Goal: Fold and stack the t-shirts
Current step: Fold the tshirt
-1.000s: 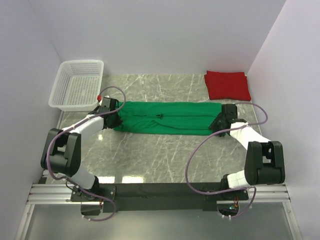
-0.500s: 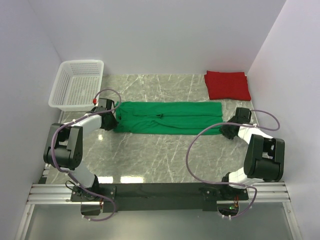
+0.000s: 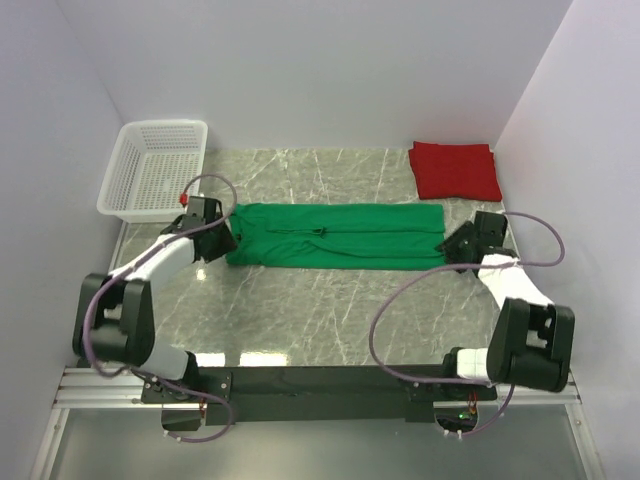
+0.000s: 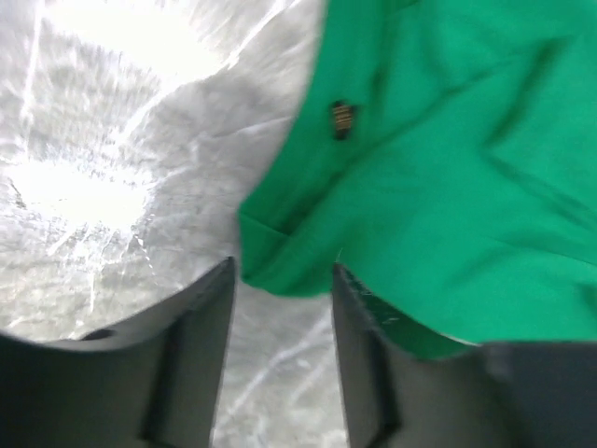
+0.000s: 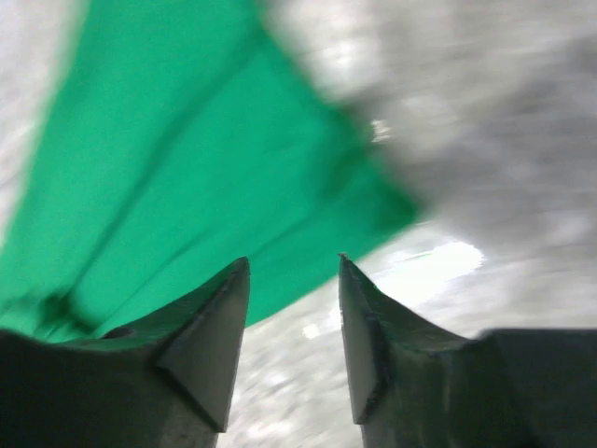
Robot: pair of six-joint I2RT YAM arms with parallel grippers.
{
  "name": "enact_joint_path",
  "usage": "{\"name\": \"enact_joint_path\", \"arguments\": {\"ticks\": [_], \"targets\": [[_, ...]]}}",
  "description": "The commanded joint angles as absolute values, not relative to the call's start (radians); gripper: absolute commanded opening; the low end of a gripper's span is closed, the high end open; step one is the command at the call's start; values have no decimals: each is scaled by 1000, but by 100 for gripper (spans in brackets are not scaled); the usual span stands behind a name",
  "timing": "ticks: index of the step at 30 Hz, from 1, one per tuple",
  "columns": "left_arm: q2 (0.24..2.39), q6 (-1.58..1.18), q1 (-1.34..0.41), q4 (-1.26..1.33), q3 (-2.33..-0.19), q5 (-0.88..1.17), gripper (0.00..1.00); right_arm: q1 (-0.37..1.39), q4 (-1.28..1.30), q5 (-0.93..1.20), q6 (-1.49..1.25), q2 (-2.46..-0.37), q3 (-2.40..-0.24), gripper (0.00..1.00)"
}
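Top external view: a bright green cloth t-shirt [image 3: 335, 235], folded into a long band, is laid flat on the grey marble-patterned bench [image 3: 320, 320], with a red cloth t-shirt [image 3: 455, 170], folded to a rectangle, set beyond its right end and a white plastic mesh basket [image 3: 165, 124] beyond its left end. The left tool [image 3: 224, 240] is held at the green shirt's left end and the right tool [image 3: 452, 243] at its right end. Both tools are seen in the wrist views with fingers parted and nothing gripped, a green corner lying just past each pair of tips.
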State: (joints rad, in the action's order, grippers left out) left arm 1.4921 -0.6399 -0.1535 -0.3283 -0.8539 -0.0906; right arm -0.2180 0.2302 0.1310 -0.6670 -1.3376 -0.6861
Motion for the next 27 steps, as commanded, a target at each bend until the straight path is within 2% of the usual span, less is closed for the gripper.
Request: {"name": "enact_joint_path", "arguments": {"ticks": [1, 2, 4, 5, 9, 13, 19, 27], "targets": [[1372, -626, -150, -333, -861, -61, 53, -120, 199, 187, -724, -1246, -715, 57], [1330, -621, -150, -336, -859, -67, 60, -60, 198, 186, -738, -1243, -719, 60], [1290, -605, -150, -357, -850, -89, 66, -5, 149, 218, -799, -1241, -710, 64], [1251, -597, -150, -363, -845, -98, 74, 56, 129, 238, -828, -1247, -704, 65], [1142, -551, -150, -379, -790, -138, 90, 196, -3, 224, -989, -1287, -673, 66], [1063, -503, -150, -387, -706, -178, 91, 314, -103, 172, -1083, -1371, -699, 66], [1039, -506, -152, -339, -673, -167, 88, 431, -118, 123, -1170, -1508, -778, 66], [1065, -488, -152, -311, -684, -166, 86, 483, -150, 81, -1233, -1641, -827, 66]]}}
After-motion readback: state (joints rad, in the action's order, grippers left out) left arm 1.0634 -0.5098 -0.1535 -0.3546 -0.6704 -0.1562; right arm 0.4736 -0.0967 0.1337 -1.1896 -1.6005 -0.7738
